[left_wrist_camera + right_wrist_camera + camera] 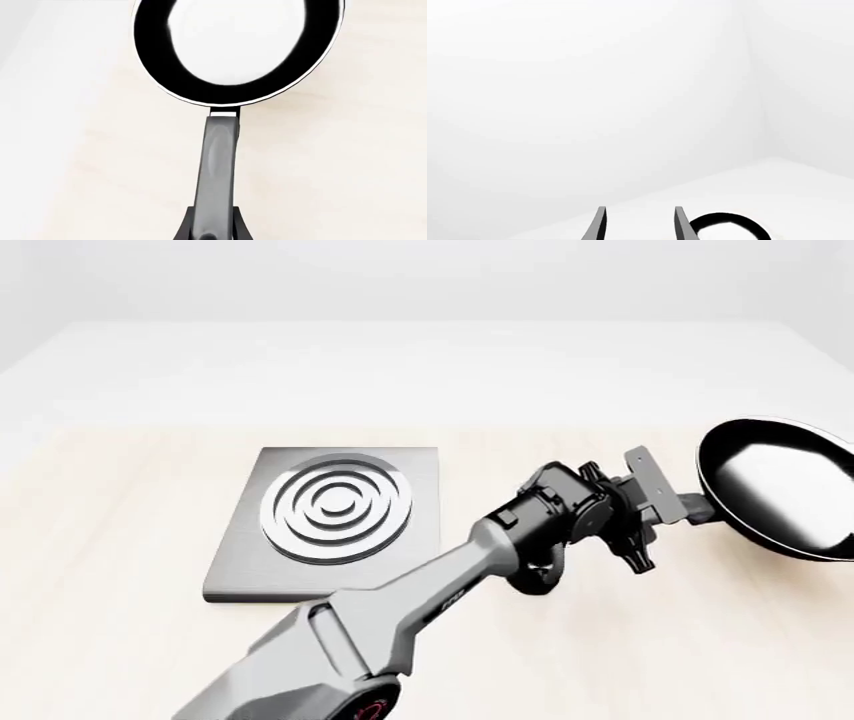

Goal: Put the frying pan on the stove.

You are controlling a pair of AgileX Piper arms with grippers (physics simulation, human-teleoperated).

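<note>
Gripping frying pan handle, left jaws clamped; handle points left toward stove; right jaws apart.

Pale wood table; plain white walls.

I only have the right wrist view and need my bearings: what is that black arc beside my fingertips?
Observer: It is the rim of the frying pan. The front view shows the pan at the table's far right.
Operator: Is anything holding it?
Observer: Yes, the left gripper is closed on the handle, near its end.
Operator: Where is the stove?
Observer: On the table to the left of the pan, on the far side of the left arm, with nothing on it.
</note>
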